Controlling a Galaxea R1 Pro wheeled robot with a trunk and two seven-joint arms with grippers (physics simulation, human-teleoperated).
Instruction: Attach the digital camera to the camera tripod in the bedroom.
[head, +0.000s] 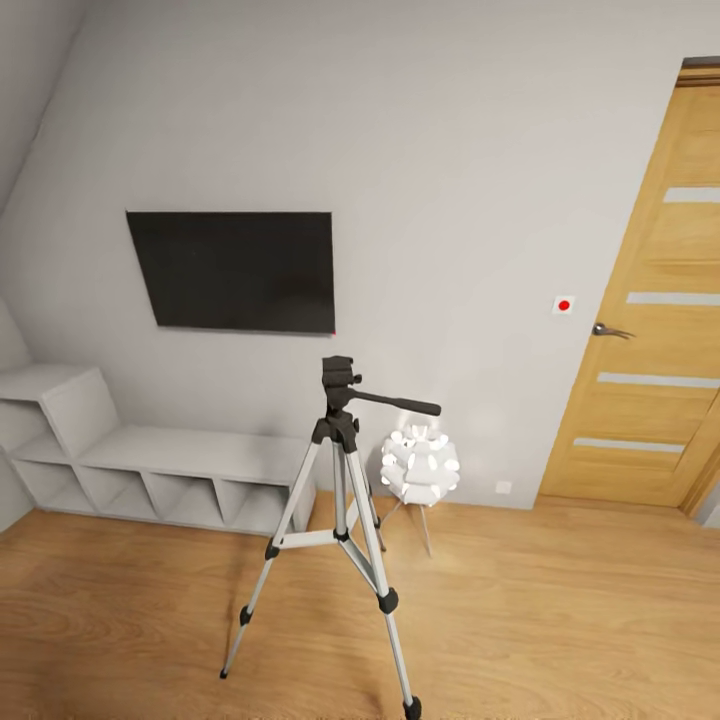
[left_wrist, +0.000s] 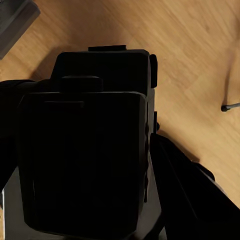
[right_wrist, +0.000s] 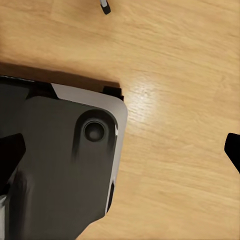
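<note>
Head view, left to right: a low white cubby shelf unit (head: 150, 465) runs along the pale grey wall (head: 450, 150), stepped higher at its left end; above it a dark wall TV (head: 235, 270) hangs flat, its long axis horizontal; the camera tripod (head: 340, 520) stands upright on the light wood floor (head: 560, 620) near the middle of the view, in front of the shelf's right end, long axis vertical, three silver legs splayed, one toward the lower left, one toward the lower right, the third mostly behind them; its black head (head: 340, 380) sits on top, bare, and the pan handle (head: 400, 403) points right and slightly down, toward the door side; just right of and behind the tripod a white clustered-shade lamp (head: 420, 465) stands on thin legs; further right a small white wall plate with a red dot (head: 564, 305) sits beside the wooden door (head: 650, 330), which has pale horizontal strips and a metal lever handle (head: 610, 330). Left wrist view: large dark blocky bodies (left_wrist: 85, 165) lie over the wood floor, too dark to identify; a black-tipped tripod foot (left_wrist: 230, 106) shows at one edge; cannot tell whether the left gripper is parted or closed. Right wrist view: a grey and white rounded housing (right_wrist: 75, 160) of the robot lies over the floor; another tripod foot (right_wrist: 104, 6) shows at the edge; dark finger tips (right_wrist: 233, 150) sit at opposite edges, well apart, so the right gripper (right_wrist: 122, 155) is spread with nothing between.
</note>
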